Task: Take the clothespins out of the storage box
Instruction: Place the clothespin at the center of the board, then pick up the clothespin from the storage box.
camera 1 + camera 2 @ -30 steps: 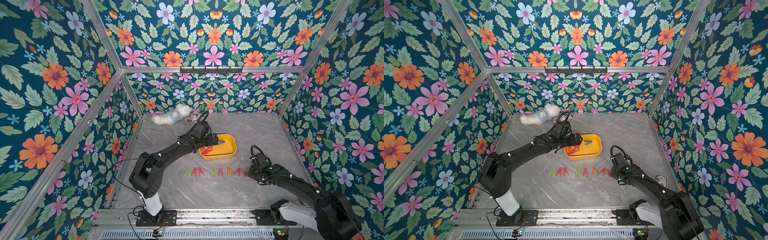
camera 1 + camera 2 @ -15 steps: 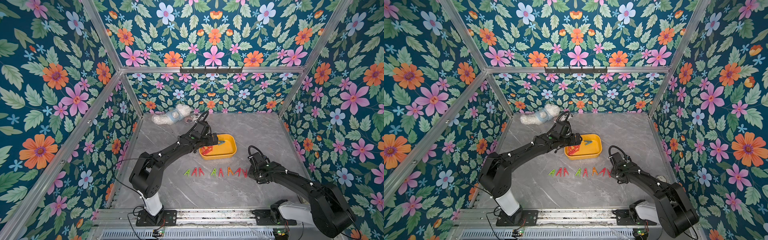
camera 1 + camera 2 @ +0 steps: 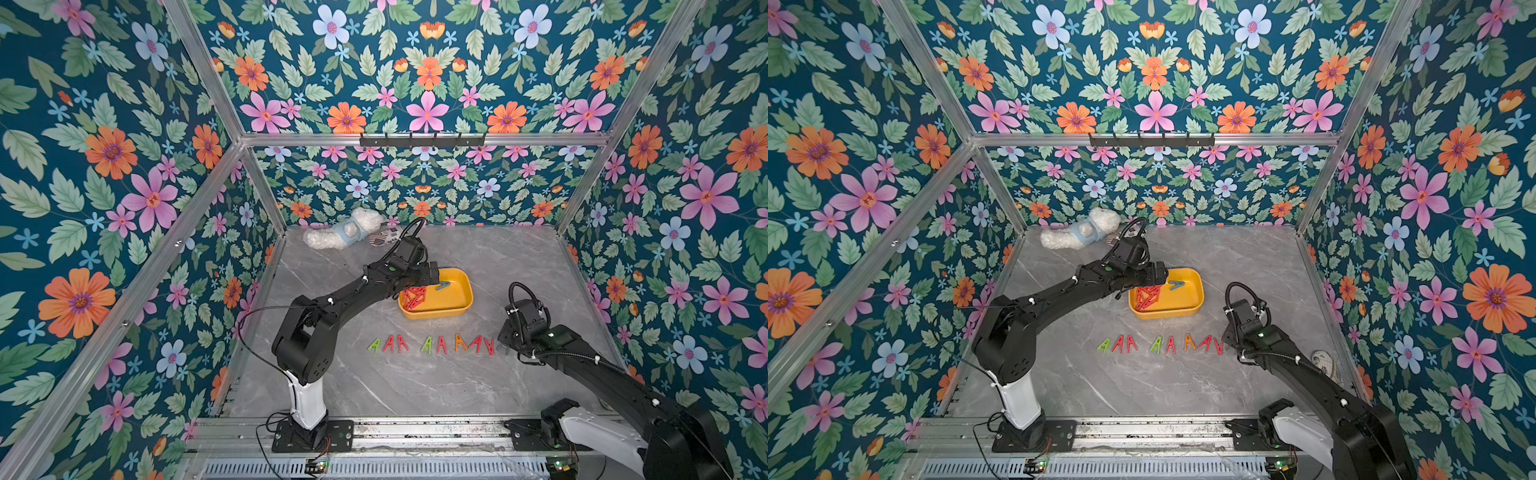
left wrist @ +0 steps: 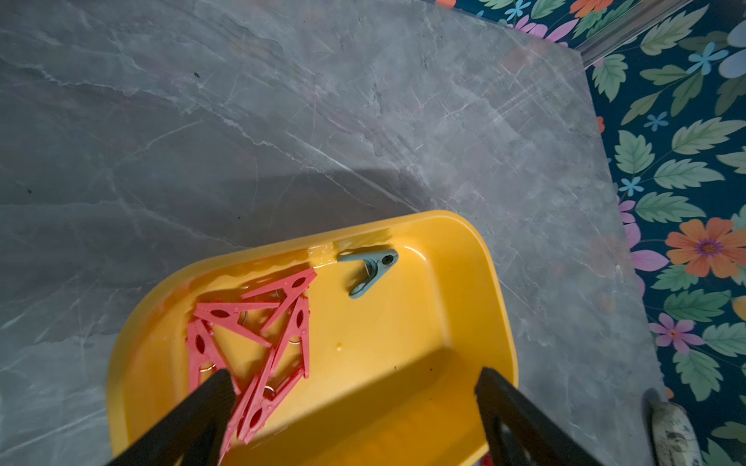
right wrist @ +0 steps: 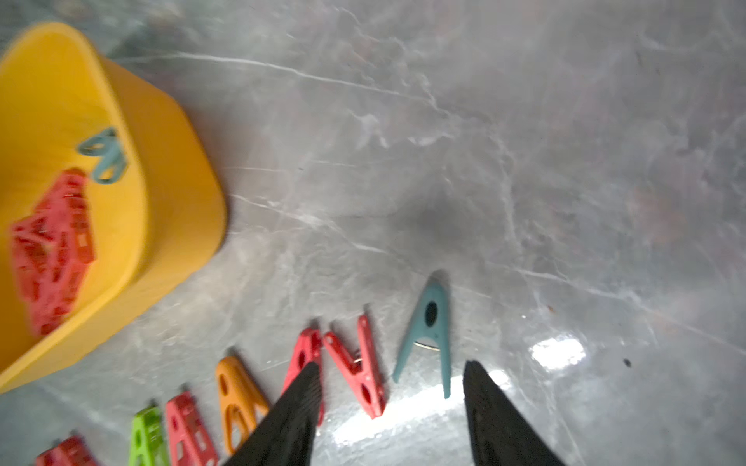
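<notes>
Left wrist view has my left gripper (image 4: 355,377) hanging over the yellow storage box (image 4: 403,322), fingers spread wide with nothing between them. One fingertip (image 4: 218,387) sits over the tangle of red clothespins (image 4: 258,335) piled at that side of the box; I cannot tell whether it touches them. Further ahead of the gripper, a single grey-blue clothespin (image 4: 369,268) lies alone by the far wall of the box, apart from the red ones.

Right wrist view is blurred, but my right gripper (image 5: 392,366) is plainly parted and carries nothing. A blue clothespin (image 5: 430,322) lies flat on the marble table (image 5: 524,161) just ahead of the fingertips. Its legs reach into the gap between them, with table showing on either side. Off to one side of that gripper runs the row of clothespins (image 3: 432,344) already out on the table, red, orange and green; the blue one closes the row at the gripper's end. In both top views the box stands beyond the row, well ahead of the right gripper.
</notes>
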You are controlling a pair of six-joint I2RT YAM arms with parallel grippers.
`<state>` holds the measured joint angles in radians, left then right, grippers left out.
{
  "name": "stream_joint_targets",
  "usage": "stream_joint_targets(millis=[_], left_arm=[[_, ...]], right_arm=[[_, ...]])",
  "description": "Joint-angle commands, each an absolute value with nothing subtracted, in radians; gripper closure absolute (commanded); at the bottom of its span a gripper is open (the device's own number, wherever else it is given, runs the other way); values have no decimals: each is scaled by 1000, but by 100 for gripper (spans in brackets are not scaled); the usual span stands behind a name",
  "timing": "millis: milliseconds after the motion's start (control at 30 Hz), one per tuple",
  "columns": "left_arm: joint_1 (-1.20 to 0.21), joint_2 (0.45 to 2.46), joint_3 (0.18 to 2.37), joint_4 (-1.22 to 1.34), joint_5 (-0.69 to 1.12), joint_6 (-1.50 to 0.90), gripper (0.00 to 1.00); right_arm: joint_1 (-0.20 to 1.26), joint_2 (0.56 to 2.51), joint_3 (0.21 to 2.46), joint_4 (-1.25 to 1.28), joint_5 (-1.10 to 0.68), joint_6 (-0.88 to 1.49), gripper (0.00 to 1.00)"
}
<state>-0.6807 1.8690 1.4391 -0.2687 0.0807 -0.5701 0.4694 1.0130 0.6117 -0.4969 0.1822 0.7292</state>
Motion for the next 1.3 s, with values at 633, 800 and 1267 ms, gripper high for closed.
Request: stream_joint_targets(millis=[633,800,1267], left_arm=[[-738,2147,1663,-296,-7,-153,47],[-739,2204,1708,-314,0,-107,51],[-753,2321,1798,-339,-9,-62,58]], right_arm=[[469,1083,756,-249,-12,658,1],[469,1081,750,-249,-5,666,1],[469,1071,734,-259,8,693,1]])
